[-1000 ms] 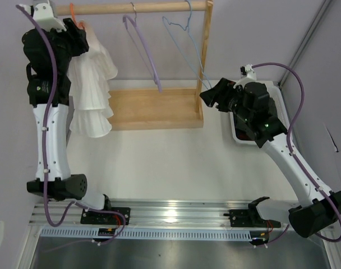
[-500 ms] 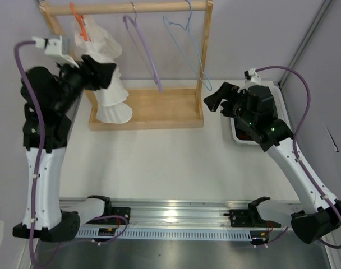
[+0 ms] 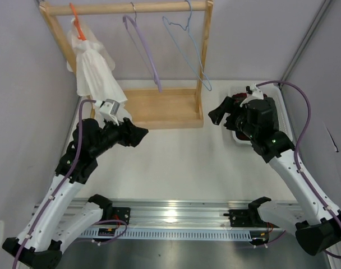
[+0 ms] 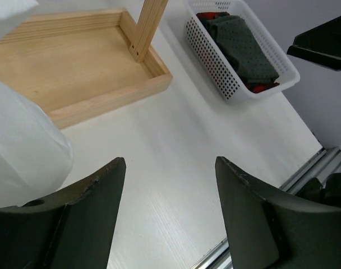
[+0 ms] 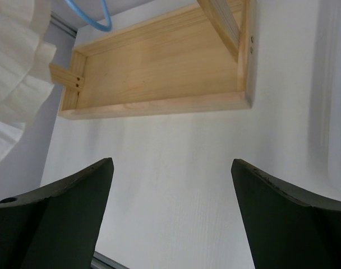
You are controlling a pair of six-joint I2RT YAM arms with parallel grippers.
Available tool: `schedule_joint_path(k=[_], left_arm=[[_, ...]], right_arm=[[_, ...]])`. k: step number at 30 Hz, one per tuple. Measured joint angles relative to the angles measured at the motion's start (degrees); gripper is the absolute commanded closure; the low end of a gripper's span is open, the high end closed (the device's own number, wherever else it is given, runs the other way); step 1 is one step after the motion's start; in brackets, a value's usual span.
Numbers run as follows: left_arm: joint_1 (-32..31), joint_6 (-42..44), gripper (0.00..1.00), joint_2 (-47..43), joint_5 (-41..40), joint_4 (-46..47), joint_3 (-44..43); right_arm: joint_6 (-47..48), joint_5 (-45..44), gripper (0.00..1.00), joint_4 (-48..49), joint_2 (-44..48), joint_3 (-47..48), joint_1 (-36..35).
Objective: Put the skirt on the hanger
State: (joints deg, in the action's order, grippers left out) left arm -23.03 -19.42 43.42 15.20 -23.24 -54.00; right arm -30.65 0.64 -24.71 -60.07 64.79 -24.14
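The white ruffled skirt (image 3: 93, 74) hangs from the orange hanger (image 3: 76, 23), whose hook sits on the wooden rail at the far left. Its fabric shows at the left edge of the left wrist view (image 4: 22, 145) and of the right wrist view (image 5: 16, 73). My left gripper (image 3: 138, 134) is open and empty, well above the table in front of the rack's base, below and right of the skirt. My right gripper (image 3: 217, 114) is open and empty too, just right of the rack's right post. Both wrist views show only bare table between the fingers (image 4: 169, 168) (image 5: 171, 168).
A wooden rack with a rail (image 3: 131, 7) and a tray base (image 3: 159, 109) stands at the back. A lilac hanger (image 3: 143, 47) and a pale blue wire hanger (image 3: 187, 45) hang on the rail. A white basket (image 4: 238, 84) holding dark cloth sits at the right.
My left arm has come down from the rail and away from the skirt, its gripper opening. The skirt now hangs free on the orange hanger. My right gripper opened wider and drew back slightly.
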Motion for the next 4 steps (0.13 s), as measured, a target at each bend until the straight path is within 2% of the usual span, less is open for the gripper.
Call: schedule_joint_path(k=[4], left_arm=[[0.0, 0.07, 0.29, -1.16, -0.33, 0.26, 0.44]], right_arm=[[-0.22, -1.33, 0.06, -0.35, 0.72, -1.51, 0.0]])
